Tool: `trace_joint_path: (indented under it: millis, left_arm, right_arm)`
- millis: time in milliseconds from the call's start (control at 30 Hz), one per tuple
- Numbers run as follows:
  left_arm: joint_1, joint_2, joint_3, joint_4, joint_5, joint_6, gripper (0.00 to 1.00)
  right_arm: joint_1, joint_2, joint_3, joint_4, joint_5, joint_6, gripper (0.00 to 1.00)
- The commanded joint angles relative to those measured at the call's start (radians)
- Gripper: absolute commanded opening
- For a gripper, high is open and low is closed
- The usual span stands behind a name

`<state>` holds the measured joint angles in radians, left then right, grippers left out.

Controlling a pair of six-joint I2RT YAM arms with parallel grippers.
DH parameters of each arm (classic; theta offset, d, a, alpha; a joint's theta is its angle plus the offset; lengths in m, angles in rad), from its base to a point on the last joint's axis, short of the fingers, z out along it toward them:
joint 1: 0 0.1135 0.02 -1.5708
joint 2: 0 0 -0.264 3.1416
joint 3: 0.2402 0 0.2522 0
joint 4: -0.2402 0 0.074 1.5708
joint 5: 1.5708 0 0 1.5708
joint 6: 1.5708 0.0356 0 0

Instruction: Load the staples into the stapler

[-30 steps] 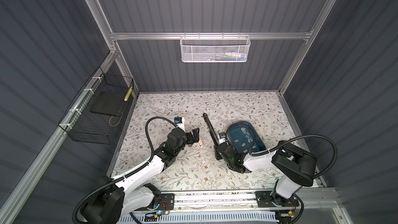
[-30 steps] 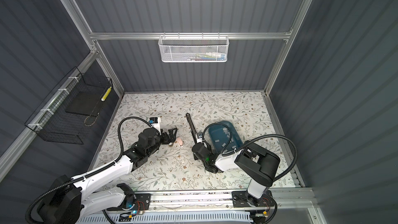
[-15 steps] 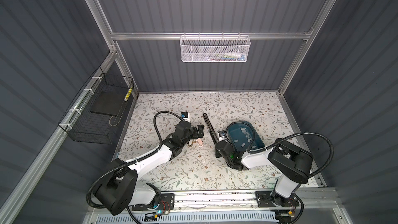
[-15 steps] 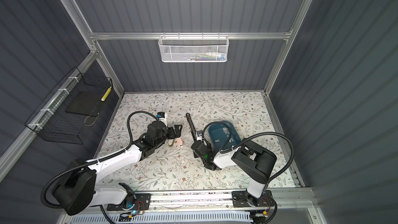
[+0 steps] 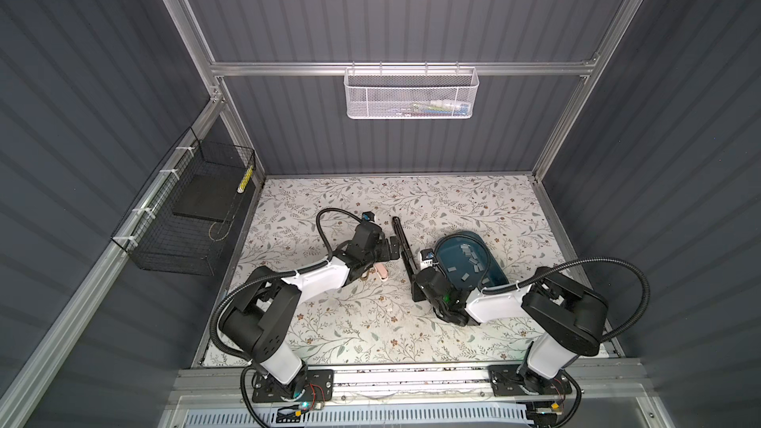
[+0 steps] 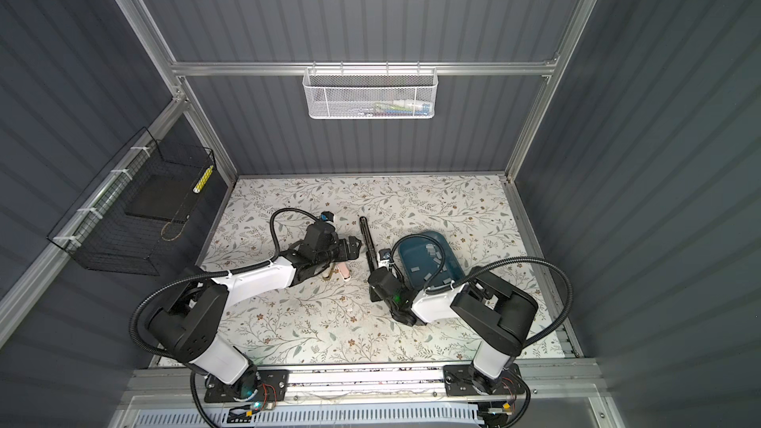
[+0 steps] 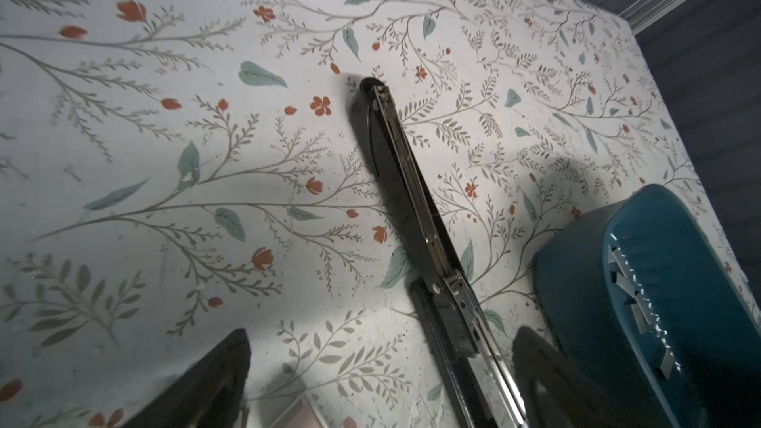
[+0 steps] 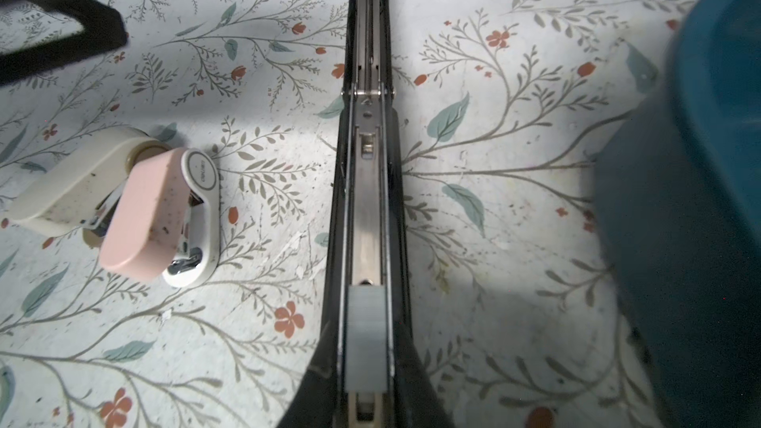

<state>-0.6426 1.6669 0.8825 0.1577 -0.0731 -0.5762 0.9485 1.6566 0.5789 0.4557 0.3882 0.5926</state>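
Beneath the right wrist camera, we see the black stapler (image 8: pixel 366 183) lying opened flat, with a grey staple strip (image 8: pixel 366 337) over its magazine channel between the dark fingers of the right gripper (image 8: pixel 366 384). They stand close on either side, but we cannot tell whether they pinch strip or rail. We judge that seating the strip is the step in hand; next it must slide fully down the channel before the lid folds shut. From the left wrist, the left gripper (image 7: pixel 383 339) is spread wide, the stapler showing between its fingers and the blue tray (image 7: pixel 576 302) of spare staples (image 7: pixel 642 314) alongside. In both top views, a floral mat (image 5: pixel 370 323) floors a grey ribbed booth hung with a white mesh basket (image 5: pixel 412 92) and a black wire basket (image 5: pixel 185 216).
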Motion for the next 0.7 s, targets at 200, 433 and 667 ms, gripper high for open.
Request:
trace_joint_path:
  millis: [200,433,667]
  left_arm:
    - [-0.006,0.184,0.119,0.045,0.093,-0.118,1.0]
    - [-0.006,0.263,0.181,0.04,0.113,-0.191,1.0]
    - [0.003,0.347,0.264,-0.022,0.125,-0.242,1.0]
  right_arm:
    - [-0.022,-0.034,-0.047,0.064,-0.056,0.072,0.12]
    - [-0.04,-0.035,-0.053,0.084,-0.113,0.088,0.1]
    - [-0.043,-0.033,-0.075,0.133,-0.137,0.082,0.09]
